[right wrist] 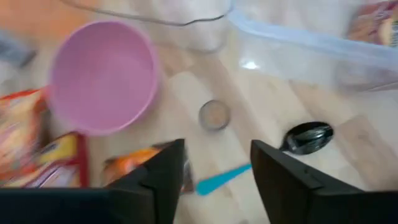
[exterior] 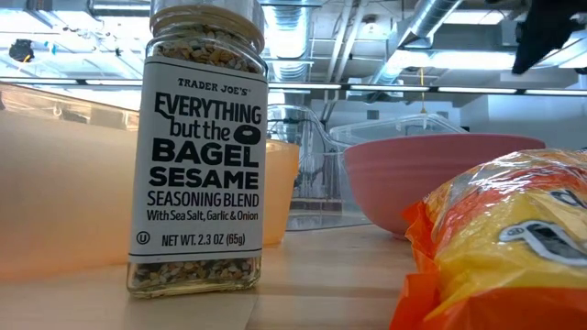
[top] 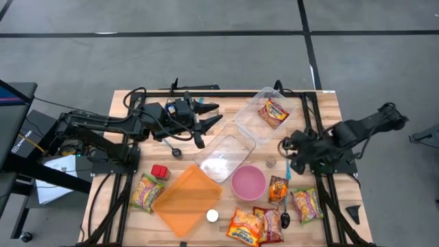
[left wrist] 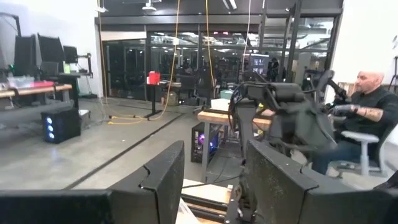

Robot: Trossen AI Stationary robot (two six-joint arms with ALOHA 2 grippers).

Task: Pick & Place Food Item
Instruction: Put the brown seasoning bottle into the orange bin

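A noodle packet (top: 274, 113) lies inside a clear tub (top: 255, 122) at the table's far right; both also show in the right wrist view, the tub (right wrist: 323, 46) and the packet (right wrist: 375, 22). More packets lie near the front edge (top: 278, 189) (top: 305, 204) (top: 243, 226). My right gripper (top: 289, 156) (right wrist: 217, 180) hovers open above the table between the tub and the pink bowl (right wrist: 102, 74), slanting down, with nothing between its fingers. My left gripper (top: 209, 118) (left wrist: 214, 186) stands open and level, high over the table's far left part.
Under my right gripper lie a blue-handled black spoon (right wrist: 308, 137), a small round jar (right wrist: 214, 115) and an orange packet (right wrist: 134, 165). A second clear tub (top: 223, 156), an orange tub (top: 185, 199), a seasoning jar (exterior: 197, 147) and a red item (top: 160, 171) fill the middle and front left.
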